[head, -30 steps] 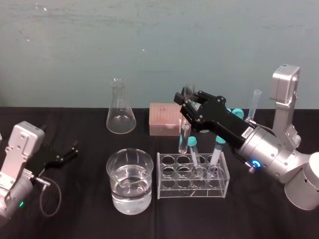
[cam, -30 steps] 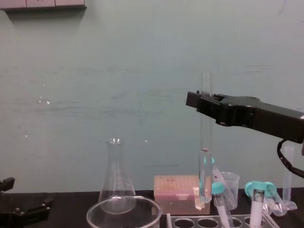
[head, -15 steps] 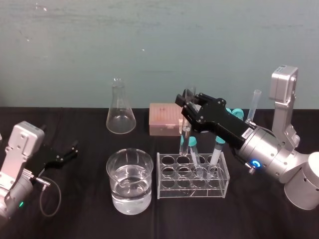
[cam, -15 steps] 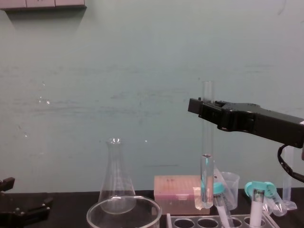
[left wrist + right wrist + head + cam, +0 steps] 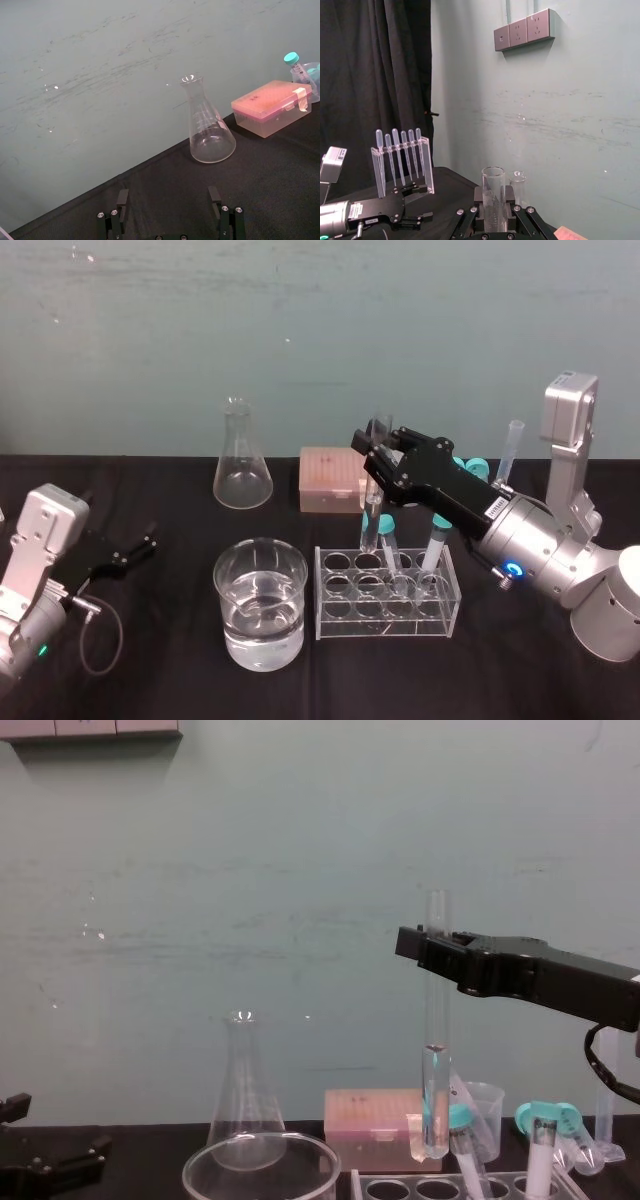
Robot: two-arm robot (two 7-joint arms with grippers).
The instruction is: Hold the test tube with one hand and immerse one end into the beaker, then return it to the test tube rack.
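While right hand (image 5: 370, 453) is pinching test tube (image 5: 371, 508) upright, long axis vertical, round bottom is hanging just above rack (image 5: 385, 626), back row; beaker (image 5: 226, 592) is sitting at nine o'clock of rack. Left hand (image 5: 147, 538), spread, is idling at eight o'clock on counter (image 5: 160, 680).

Scuffed pale teal wall (image 5: 320, 330); black table cover (image 5: 180, 680); black curtain (image 5: 370, 65); mauve wall sockets (image 5: 524, 30).

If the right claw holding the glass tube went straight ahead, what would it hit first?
Probably nothing: the right gripper, shut on the test tube, points roughly level, higher than the flask and pink box, so the way looks free to the wall, though depth is unclear.
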